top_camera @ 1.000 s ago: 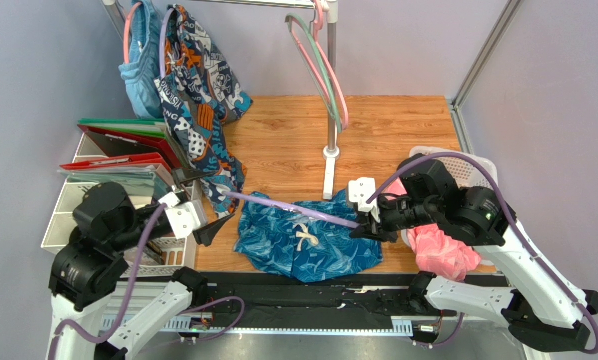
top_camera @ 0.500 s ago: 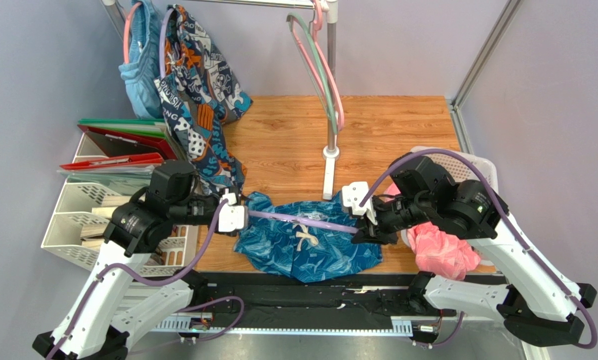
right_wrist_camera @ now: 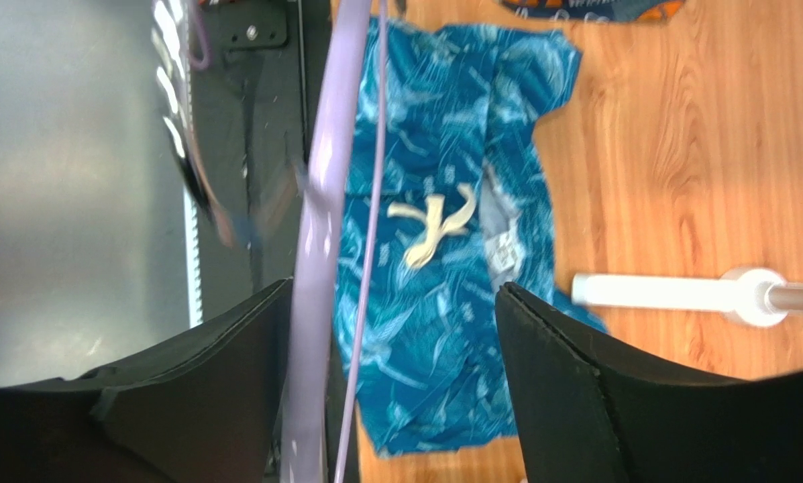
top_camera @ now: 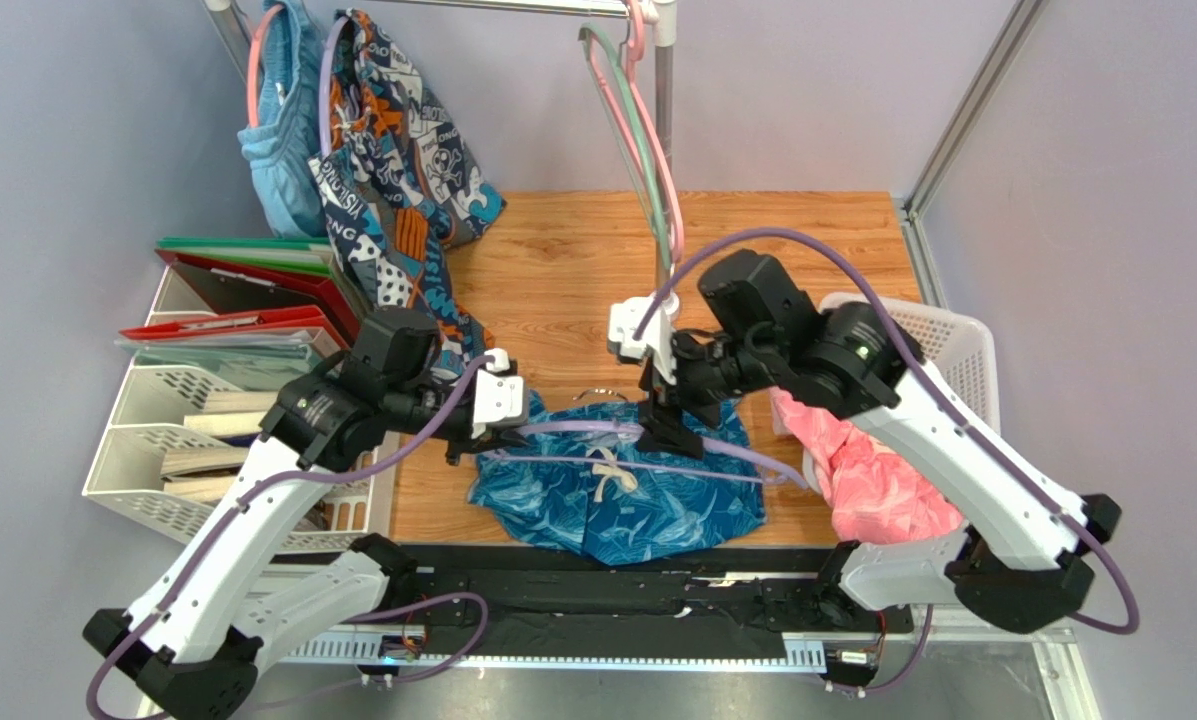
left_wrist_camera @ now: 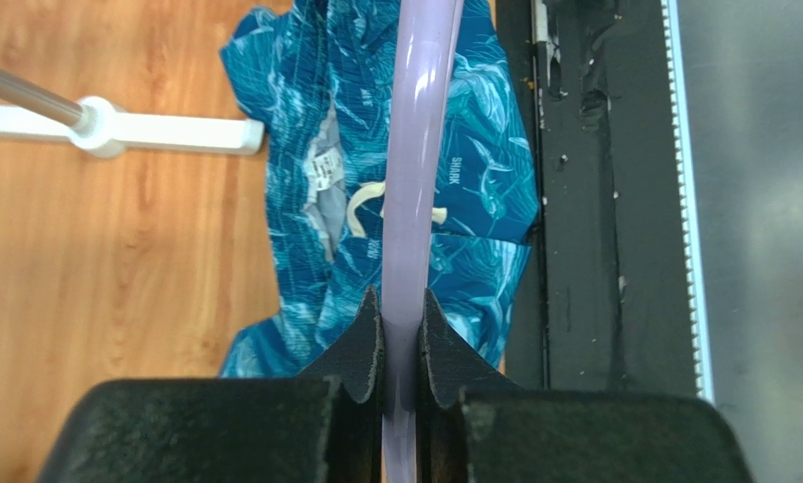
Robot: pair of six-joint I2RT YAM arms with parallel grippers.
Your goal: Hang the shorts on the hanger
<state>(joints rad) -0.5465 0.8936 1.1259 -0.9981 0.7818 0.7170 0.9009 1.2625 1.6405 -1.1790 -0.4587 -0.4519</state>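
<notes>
The shorts (top_camera: 619, 507), dark teal with a pale streak print and white drawstring, lie flat near the table's front edge. They also show in the left wrist view (left_wrist_camera: 476, 151) and the right wrist view (right_wrist_camera: 446, 292). The lavender hanger (top_camera: 597, 429) hangs level just above them. My left gripper (top_camera: 517, 431) is shut on the hanger's left end, the bar (left_wrist_camera: 420, 171) pinched between both fingers (left_wrist_camera: 402, 302). My right gripper (top_camera: 667, 425) is over the hanger's middle, open. The hanger's bar (right_wrist_camera: 320, 231) runs along the inside of its left finger, nothing clamped (right_wrist_camera: 390, 292).
The white rack post and foot (top_camera: 660, 338) stand just behind the shorts. A white basket (top_camera: 968, 338) with pink cloth (top_camera: 875, 495) is at right, file trays (top_camera: 184, 405) at left. Patterned garments (top_camera: 394, 165) and mint and pink hangers (top_camera: 652, 165) hang on the rail.
My left arm swung in from the left and closed on the hanger's left end. My right gripper opened, released the hanger and moved left and back toward the rack post.
</notes>
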